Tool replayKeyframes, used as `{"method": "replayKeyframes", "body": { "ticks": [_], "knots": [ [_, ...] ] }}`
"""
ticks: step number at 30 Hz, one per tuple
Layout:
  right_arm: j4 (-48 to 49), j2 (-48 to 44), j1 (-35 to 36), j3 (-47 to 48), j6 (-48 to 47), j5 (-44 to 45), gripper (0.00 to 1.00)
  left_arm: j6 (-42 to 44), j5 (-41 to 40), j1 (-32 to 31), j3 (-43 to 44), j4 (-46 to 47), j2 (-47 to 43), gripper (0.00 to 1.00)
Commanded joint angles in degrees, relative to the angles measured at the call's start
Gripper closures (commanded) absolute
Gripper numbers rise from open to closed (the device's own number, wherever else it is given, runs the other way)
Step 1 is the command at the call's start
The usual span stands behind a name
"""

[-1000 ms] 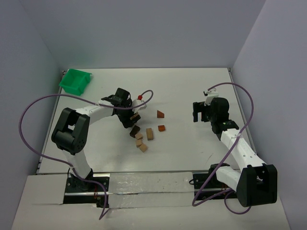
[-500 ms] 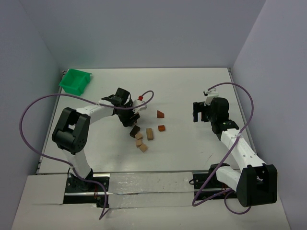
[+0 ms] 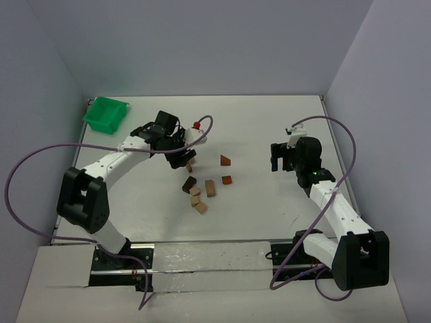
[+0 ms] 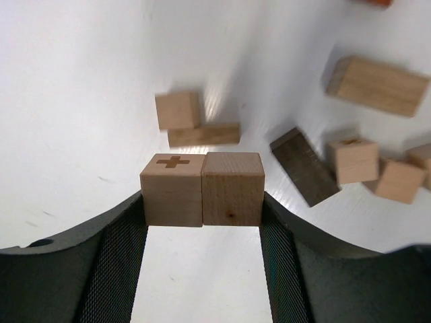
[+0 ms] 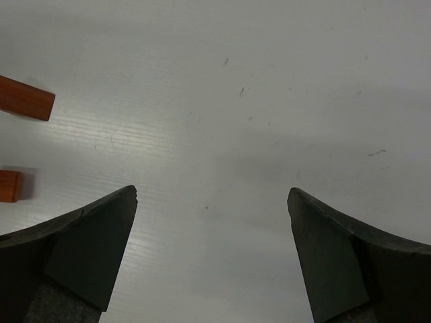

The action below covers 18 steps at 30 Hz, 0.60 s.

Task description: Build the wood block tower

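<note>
Centre frame, loose blocks (image 3: 202,192) lie scattered on the desk (image 3: 256,121), none stacked yet. Just above them, the left gripper (image 3: 186,160) is clamped on two tan cubes (image 4: 202,190) held side by side. Pinched only end to end, the pair could buckle at the seam and drop. At right, the right gripper (image 5: 212,208) hangs with jaws apart.

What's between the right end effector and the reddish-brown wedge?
Nothing. Bare table between right end effector and reddish-brown wedge, seen in the top external view.
</note>
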Motion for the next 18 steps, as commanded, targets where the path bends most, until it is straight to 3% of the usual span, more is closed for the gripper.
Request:
{"method": "replayKeyframes", "body": {
  "ticks": [1, 6, 18],
  "knots": [
    [0.7, -0.8, 0.2, 2.8, -0.1, 0.0, 0.00, 0.8, 3.6, -6.0, 3.6, -4.3, -4.3, 0.72],
    [0.7, -1.1, 0.3, 2.8, -0.2, 0.5, 0.00, -1.3, 4.3, -11.4, 2.8, -3.3, -2.6, 0.72],
    [0.6, -1.6, 0.2, 3.1, -0.7, 2.0, 0.00, -3.5, 3.7, -16.8, 3.2, -1.9, 2.7, 0.70]
  ]
}}
